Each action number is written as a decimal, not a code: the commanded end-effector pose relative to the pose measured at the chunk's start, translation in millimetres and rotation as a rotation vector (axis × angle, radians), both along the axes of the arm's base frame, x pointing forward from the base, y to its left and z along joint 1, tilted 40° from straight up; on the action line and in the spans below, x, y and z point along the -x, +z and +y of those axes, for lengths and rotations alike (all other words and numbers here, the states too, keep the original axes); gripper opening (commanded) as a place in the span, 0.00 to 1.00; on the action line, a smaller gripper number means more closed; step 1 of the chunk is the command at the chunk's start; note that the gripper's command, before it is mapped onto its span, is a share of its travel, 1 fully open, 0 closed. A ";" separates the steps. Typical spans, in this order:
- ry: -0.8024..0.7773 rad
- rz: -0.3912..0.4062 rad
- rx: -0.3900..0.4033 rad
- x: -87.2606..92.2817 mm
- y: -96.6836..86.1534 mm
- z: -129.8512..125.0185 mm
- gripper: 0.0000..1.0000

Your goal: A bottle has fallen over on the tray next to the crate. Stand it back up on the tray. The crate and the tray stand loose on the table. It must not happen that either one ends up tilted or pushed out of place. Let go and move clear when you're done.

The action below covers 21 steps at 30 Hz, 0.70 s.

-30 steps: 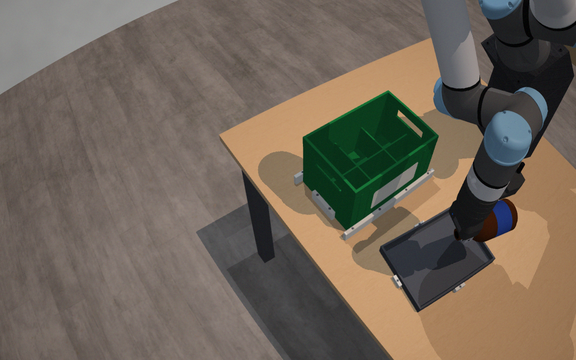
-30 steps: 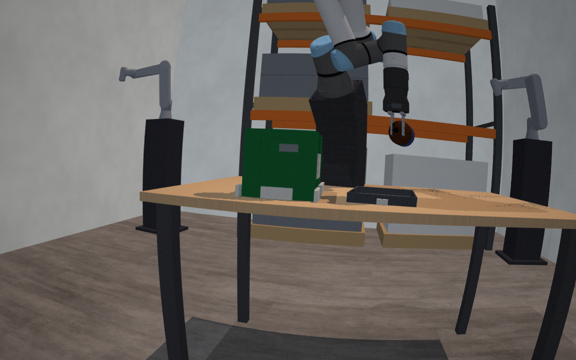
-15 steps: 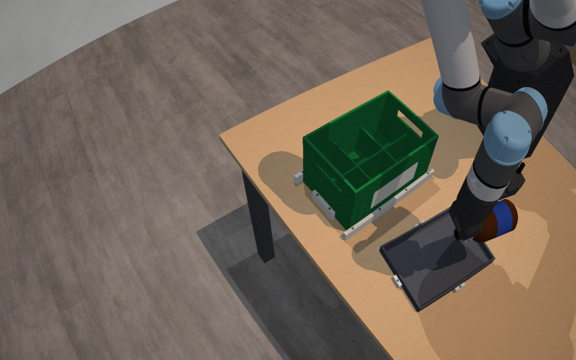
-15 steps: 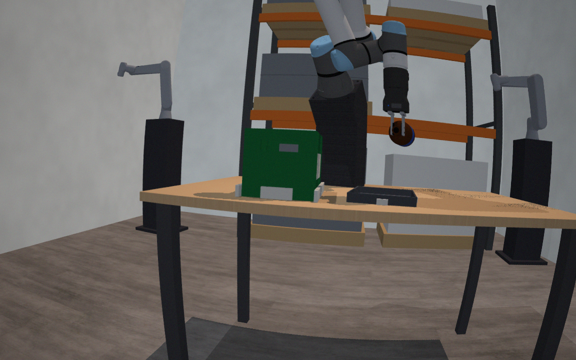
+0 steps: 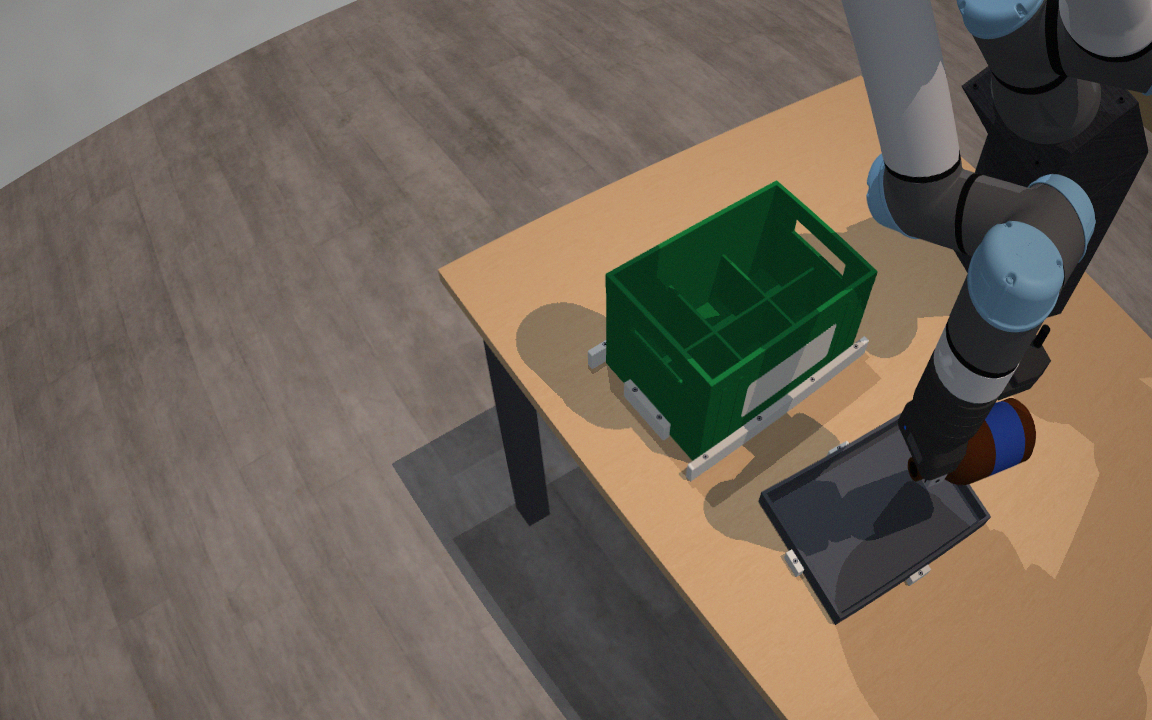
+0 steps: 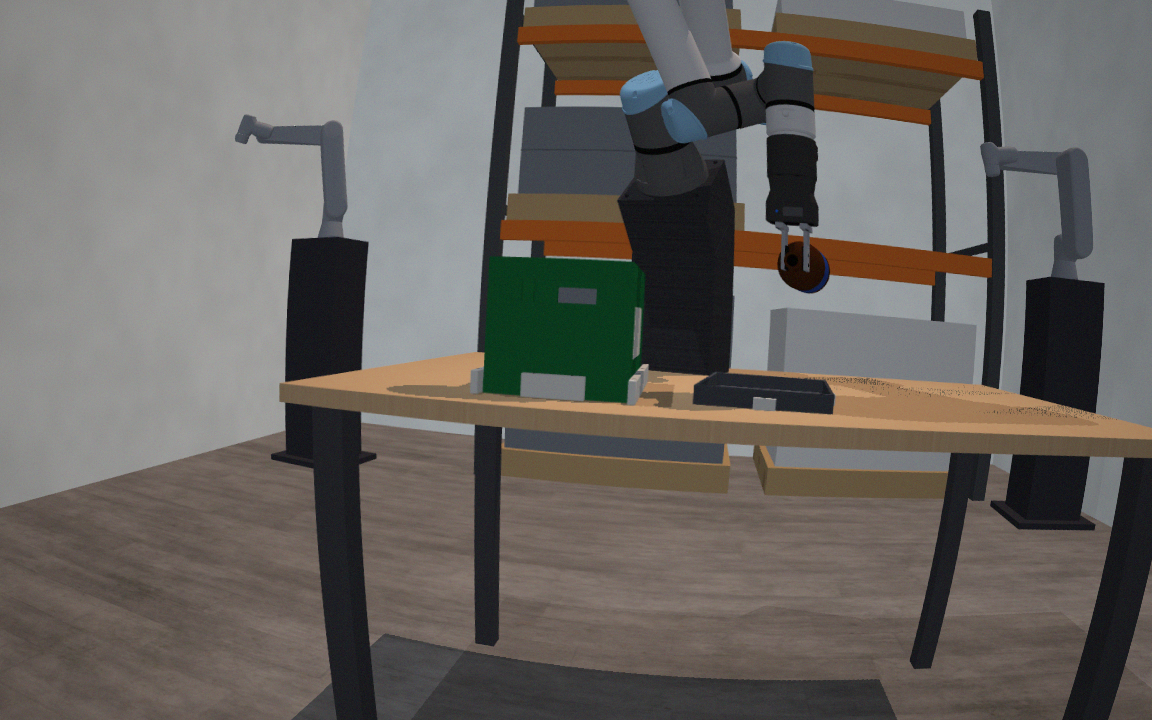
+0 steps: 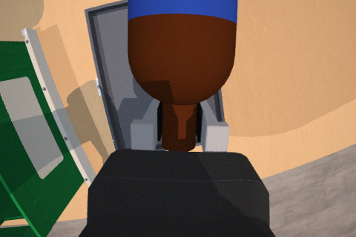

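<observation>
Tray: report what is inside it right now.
The tray holds only shadows where visible. The arm covers its far corner. The bottle hangs high above, its neck clamped in the tool.

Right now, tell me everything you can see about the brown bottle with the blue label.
The brown bottle with the blue label band looks like smooth dark glass or plastic, with a rounded shoulder tapering to a narrow neck. The gripper is shut on that neck, and nothing else touches it. It hangs in the air on its side, roughly horizontal, high above the wooden table, with its neck over the dark grey tray and its body reaching past the tray's edge.
</observation>
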<state>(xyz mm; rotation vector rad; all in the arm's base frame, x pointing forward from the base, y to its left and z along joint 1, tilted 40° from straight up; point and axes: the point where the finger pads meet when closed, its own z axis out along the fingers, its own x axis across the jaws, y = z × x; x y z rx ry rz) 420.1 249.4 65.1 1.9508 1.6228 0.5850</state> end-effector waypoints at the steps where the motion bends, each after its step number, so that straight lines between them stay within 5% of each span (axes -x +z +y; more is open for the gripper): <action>1: -0.001 -0.001 -0.001 0.5 0.3 -0.6 0.00; 21: -0.140 -0.022 -0.114 1.0 0.0 -1.4 0.00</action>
